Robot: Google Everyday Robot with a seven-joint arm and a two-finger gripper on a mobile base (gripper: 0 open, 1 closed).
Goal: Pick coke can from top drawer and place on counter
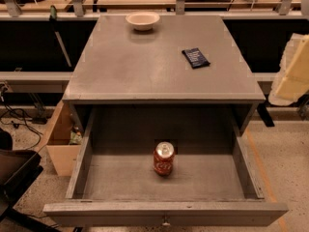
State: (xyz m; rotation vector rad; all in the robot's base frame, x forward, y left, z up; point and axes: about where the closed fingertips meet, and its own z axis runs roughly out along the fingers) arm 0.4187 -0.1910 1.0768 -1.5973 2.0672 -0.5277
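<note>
Grey counter (145, 66) over an open drawer (120, 178) — can (163, 159) upright inside, centred; gripper (292, 71) at right edge, well apart — cannot tell its grip.

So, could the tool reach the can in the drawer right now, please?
Probably yes: the drawer is pulled open, the can stands upright alone inside, nothing above it. The tool sits off at the right edge.

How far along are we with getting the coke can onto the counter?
Done: the top drawer stands open. In hand: no grasp yet; the gripper is at the right edge, beside the counter. Left: grasp the upright coke can, lift it, set it on the counter.
</note>
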